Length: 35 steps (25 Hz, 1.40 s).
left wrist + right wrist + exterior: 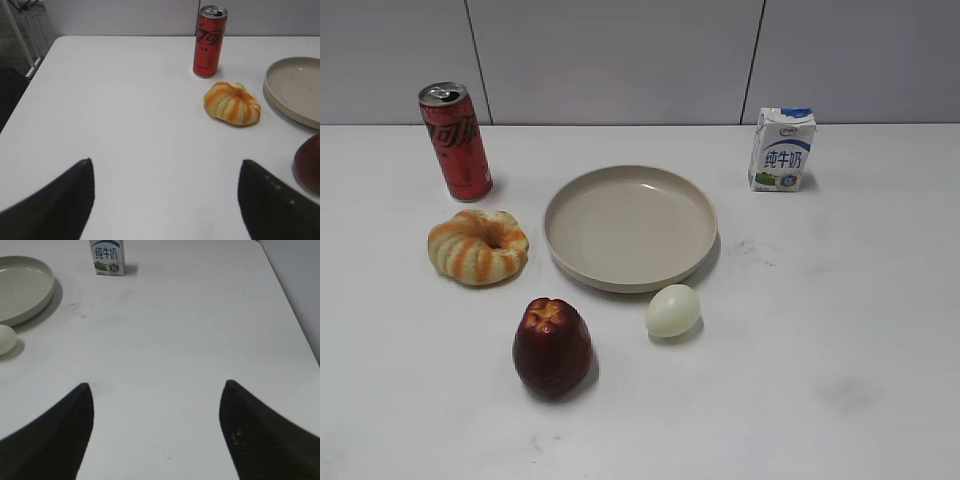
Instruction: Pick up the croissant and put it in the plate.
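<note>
The croissant [478, 246], a ring-shaped pastry with cream and orange-brown stripes, lies on the white table left of the plate [630, 226]. It also shows in the left wrist view [232, 103], ahead and to the right of my left gripper [165, 167], which is open and empty over bare table. The beige plate is empty; its rim shows in the left wrist view [280, 97] and in the right wrist view [30, 302]. My right gripper [156, 390] is open and empty over bare table. Neither gripper shows in the exterior view.
A red soda can [455, 140] stands behind the croissant. A dark red apple [552, 346] and a pale egg [673, 310] lie in front of the plate. A milk carton [782, 149] stands at the back right. The table's left edge [30, 80] shows.
</note>
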Each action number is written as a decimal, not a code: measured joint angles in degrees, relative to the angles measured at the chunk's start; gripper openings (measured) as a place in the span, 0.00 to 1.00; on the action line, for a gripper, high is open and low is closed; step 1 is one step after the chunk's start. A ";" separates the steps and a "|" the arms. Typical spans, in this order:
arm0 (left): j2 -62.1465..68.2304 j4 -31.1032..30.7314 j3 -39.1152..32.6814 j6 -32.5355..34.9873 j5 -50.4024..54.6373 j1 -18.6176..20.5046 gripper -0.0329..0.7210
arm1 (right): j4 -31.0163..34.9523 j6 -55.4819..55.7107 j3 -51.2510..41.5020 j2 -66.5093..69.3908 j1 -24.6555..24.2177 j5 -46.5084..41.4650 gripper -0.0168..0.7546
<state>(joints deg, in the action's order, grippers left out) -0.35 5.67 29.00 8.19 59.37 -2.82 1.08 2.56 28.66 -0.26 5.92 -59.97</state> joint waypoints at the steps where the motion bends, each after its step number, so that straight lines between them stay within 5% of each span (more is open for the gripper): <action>1: 0.00 0.00 0.00 0.00 0.00 0.00 0.94 | 0.00 0.00 0.00 0.00 0.00 0.00 0.79; 17: 5.87 0.58 2.45 -0.03 -3.78 0.00 0.92 | 0.00 0.00 0.00 0.00 0.00 0.00 0.79; 24: 30.75 3.19 11.13 0.01 -12.71 0.00 0.92 | 0.00 0.00 0.00 0.00 0.00 0.00 0.79; 31: 60.70 15.37 26.35 5.92 -8.31 -0.13 0.92 | 0.00 0.00 0.00 0.00 0.00 0.00 0.79; 35: 74.75 16.15 33.42 6.96 -7.30 -3.54 0.91 | 0.00 0.00 0.00 0.00 0.00 0.00 0.79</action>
<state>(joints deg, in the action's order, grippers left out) 74.40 21.82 62.42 15.15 52.08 -6.35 1.08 2.56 28.66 -0.26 5.92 -59.97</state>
